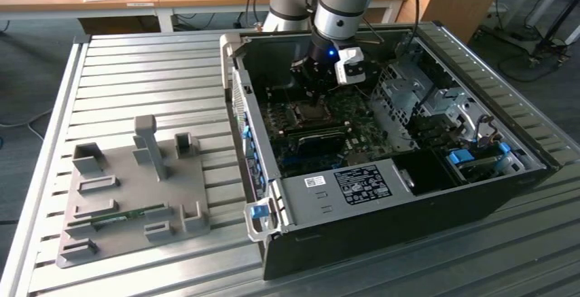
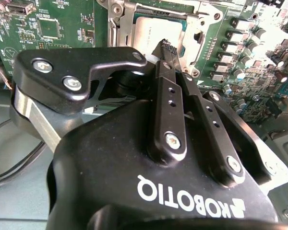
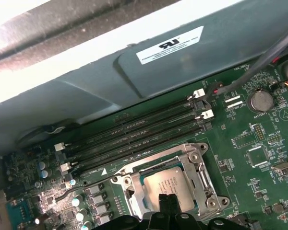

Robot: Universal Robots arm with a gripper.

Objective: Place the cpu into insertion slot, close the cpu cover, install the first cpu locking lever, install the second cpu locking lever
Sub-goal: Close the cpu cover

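Note:
The cpu (image 3: pixel 172 181) lies flat in its socket on the green motherboard, its silvery top showing through the window of the cpu cover (image 3: pixel 202 173), which lies down around it. My gripper (image 3: pixel 166 200) is shut, and its black fingertips (image 2: pixel 169 51) rest together at the edge of the cpu (image 2: pixel 146 29) with nothing between them. A thin metal locking lever (image 3: pixel 81 189) runs out from one corner of the socket. In the exterior view my gripper (image 1: pixel 313 94) reaches down into the open computer case, right over the socket (image 1: pixel 308 115).
Several black memory slots (image 3: pixel 134 134) run beside the socket, and a coin battery (image 3: pixel 260 100) sits farther off. The case walls (image 1: pixel 238 107) and a drive cage (image 1: pixel 426 100) hem in the board. A grey fixture plate (image 1: pixel 136 195) lies on the slatted table at the exterior view's left.

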